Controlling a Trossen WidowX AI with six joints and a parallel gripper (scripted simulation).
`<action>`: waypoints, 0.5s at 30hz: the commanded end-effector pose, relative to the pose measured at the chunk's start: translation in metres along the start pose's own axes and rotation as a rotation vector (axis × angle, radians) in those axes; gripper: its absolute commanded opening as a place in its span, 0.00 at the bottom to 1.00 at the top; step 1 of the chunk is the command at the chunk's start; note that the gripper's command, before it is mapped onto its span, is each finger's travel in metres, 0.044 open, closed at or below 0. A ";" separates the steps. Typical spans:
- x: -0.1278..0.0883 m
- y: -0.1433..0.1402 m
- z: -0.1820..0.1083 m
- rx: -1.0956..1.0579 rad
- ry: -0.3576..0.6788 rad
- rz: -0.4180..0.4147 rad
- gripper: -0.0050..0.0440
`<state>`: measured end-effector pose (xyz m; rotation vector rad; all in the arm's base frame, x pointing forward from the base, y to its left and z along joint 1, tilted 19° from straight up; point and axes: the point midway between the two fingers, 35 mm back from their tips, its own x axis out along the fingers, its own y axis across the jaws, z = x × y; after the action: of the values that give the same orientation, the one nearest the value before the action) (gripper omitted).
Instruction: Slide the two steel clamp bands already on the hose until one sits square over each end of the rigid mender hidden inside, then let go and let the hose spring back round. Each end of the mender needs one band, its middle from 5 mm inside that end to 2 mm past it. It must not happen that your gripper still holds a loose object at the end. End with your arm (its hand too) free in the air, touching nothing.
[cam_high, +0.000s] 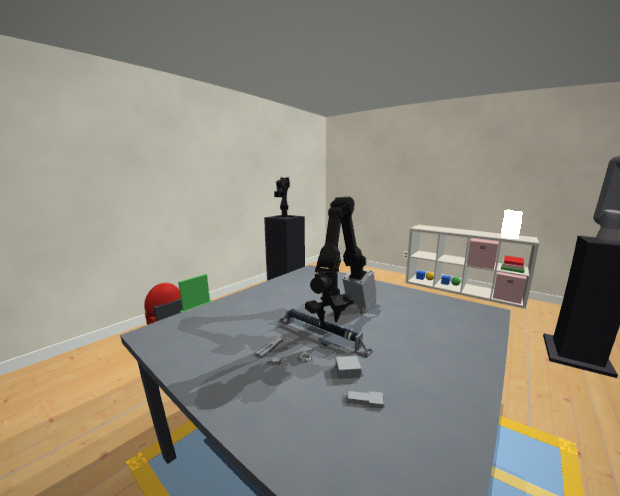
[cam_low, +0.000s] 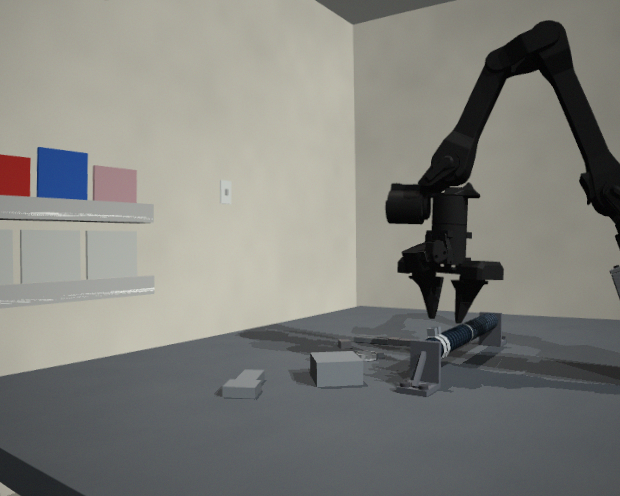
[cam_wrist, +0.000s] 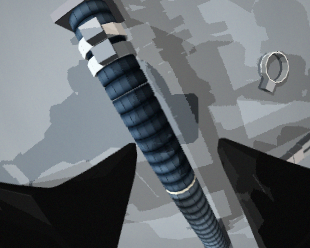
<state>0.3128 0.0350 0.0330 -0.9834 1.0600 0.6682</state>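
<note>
A dark blue ribbed hose (cam_high: 323, 324) (cam_low: 467, 331) (cam_wrist: 150, 138) lies level between two grey end brackets (cam_low: 426, 368) on the table. Two steel clamp bands (cam_wrist: 103, 45) (cam_low: 442, 342) sit side by side close to one end of the hose, next to the near bracket in the exterior view. Two thin pale lines (cam_wrist: 181, 189) cross the hose further along. My gripper (cam_high: 327, 311) (cam_low: 445, 314) (cam_wrist: 177, 147) is open and empty. It hangs a little above the hose's middle, with one finger on each side and clear of it.
A grey box (cam_high: 348, 365) (cam_low: 336, 368) and a flat stepped block (cam_high: 365, 398) (cam_low: 243, 386) lie in front of the hose. A loose steel ring (cam_high: 305, 355) (cam_wrist: 274, 69) and a flat bar (cam_high: 268, 346) lie nearby. The arm's base (cam_high: 360, 290) stands behind the hose.
</note>
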 end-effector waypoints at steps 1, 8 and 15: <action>-0.008 0.003 0.013 0.169 0.001 -0.002 0.61; -0.016 0.012 0.029 0.438 0.015 0.005 0.54; -0.026 0.024 0.046 0.750 0.033 0.006 0.29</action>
<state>0.3031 0.0774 0.0502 -0.4445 1.2019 0.2924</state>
